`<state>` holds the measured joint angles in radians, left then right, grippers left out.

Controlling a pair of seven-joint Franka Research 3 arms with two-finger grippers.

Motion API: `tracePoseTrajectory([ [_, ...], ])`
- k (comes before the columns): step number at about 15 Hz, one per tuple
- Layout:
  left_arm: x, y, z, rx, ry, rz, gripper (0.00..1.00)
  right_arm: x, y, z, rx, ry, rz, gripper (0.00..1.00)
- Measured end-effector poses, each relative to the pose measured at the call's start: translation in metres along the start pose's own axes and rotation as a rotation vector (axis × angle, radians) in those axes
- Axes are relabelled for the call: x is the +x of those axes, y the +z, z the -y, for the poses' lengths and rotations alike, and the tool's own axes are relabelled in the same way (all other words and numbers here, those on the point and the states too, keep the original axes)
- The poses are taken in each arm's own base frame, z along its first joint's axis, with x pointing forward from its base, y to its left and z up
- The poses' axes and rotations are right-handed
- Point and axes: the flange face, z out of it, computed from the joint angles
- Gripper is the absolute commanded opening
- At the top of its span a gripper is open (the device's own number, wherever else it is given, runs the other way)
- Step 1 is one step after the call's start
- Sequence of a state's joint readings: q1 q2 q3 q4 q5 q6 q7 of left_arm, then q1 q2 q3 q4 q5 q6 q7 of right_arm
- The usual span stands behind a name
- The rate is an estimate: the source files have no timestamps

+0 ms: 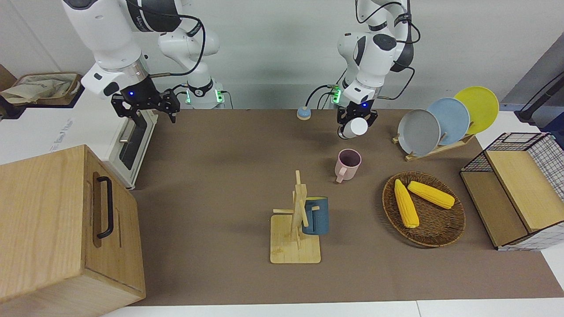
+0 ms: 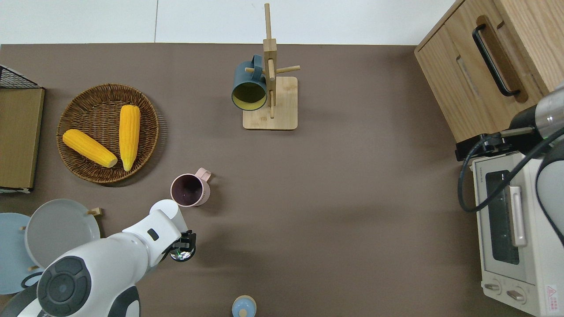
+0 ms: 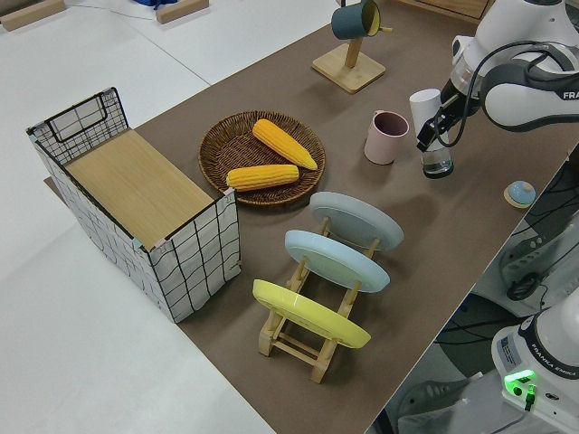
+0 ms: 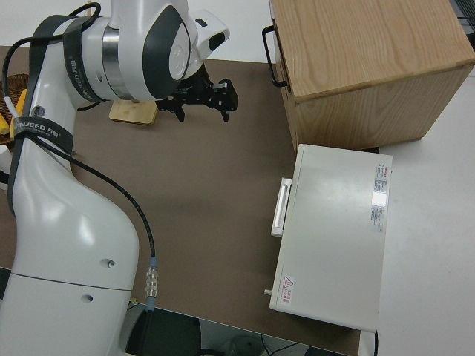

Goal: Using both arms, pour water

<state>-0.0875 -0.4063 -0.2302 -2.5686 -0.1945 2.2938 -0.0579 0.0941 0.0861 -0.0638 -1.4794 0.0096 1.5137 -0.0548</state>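
Note:
My left gripper (image 1: pixel 356 119) is shut on a white bottle (image 1: pixel 355 127) with a clear base. It holds the bottle tilted over the brown mat beside a pink mug (image 1: pixel 348 164). The bottle's white top (image 2: pixel 166 209) leans toward the mug (image 2: pixel 189 190). In the left side view the bottle (image 3: pixel 425 104) is next to the mug (image 3: pixel 387 136); I cannot tell whether its base touches the mat. My right gripper (image 1: pixel 145 108) is open and empty, over the mat's edge by the toaster oven (image 2: pixel 511 229). It also shows in the right side view (image 4: pixel 202 105).
A wooden mug rack (image 1: pixel 296 237) holds a blue mug (image 1: pixel 315 215). A wicker basket (image 1: pixel 440 233) holds two corn cobs. A plate rack (image 1: pixel 440 121), a wire crate (image 1: pixel 515 189), a wooden cabinet (image 1: pixel 57 229) and a small blue bell (image 1: pixel 303 113) stand around the mat.

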Motion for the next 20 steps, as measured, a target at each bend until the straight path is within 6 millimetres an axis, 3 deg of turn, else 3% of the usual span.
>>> tracePoseTrajectory([
  [4, 0.014, -0.002, -0.006, -0.007, 0.009, 0.077, 0.00, 0.000, -0.003, 0.002, 0.000, -0.003, -0.007, 0.990],
  [10, 0.025, 0.020, -0.003, 0.036, 0.015, 0.201, 0.00, 0.001, -0.004, 0.016, 0.000, -0.029, -0.008, 0.990],
  [14, 0.051, 0.010, -0.007, 0.043, 0.015, 0.300, 0.00, 0.001, -0.004, 0.020, 0.000, -0.036, -0.008, 0.990],
  [20, 0.061, 0.020, -0.005, 0.044, 0.013, 0.363, 0.00, 0.001, -0.004, 0.020, 0.000, -0.036, -0.008, 0.990],
])
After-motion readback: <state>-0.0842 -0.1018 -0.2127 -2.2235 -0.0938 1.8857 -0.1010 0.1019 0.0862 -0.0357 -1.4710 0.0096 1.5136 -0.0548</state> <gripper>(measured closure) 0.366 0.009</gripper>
